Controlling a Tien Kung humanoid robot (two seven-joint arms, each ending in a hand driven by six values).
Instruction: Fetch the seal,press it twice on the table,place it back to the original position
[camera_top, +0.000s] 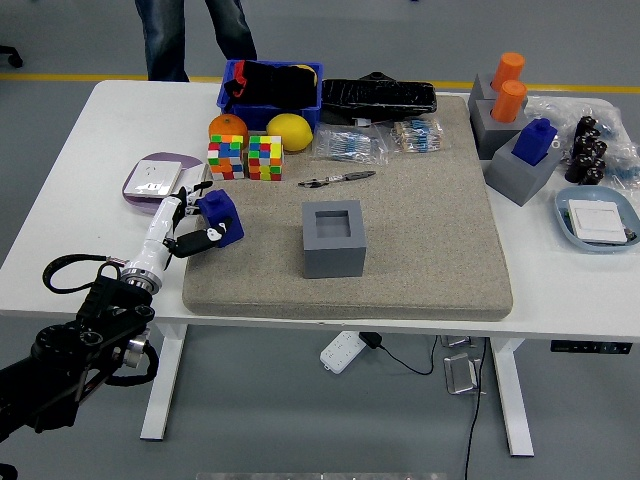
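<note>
A blue seal (221, 217) hangs tilted just above the left edge of the grey felt mat (420, 270), and my left hand (186, 222) is shut on it. The black fingers (198, 239) wrap its left side and front. To its right, near the mat's middle, stands an empty grey holder block (334, 237) with a square recess on top. My black left arm (85, 335) comes in from the lower left corner. No right arm shows.
Behind the hand lie two colour cubes (247, 157), an orange (227, 127), a lemon (289, 131), a pen (337, 179) and a purple-rimmed dish (152, 181). At the right stand grey blocks holding orange and blue seals (535, 141). A person's legs (165, 35) show at the far side.
</note>
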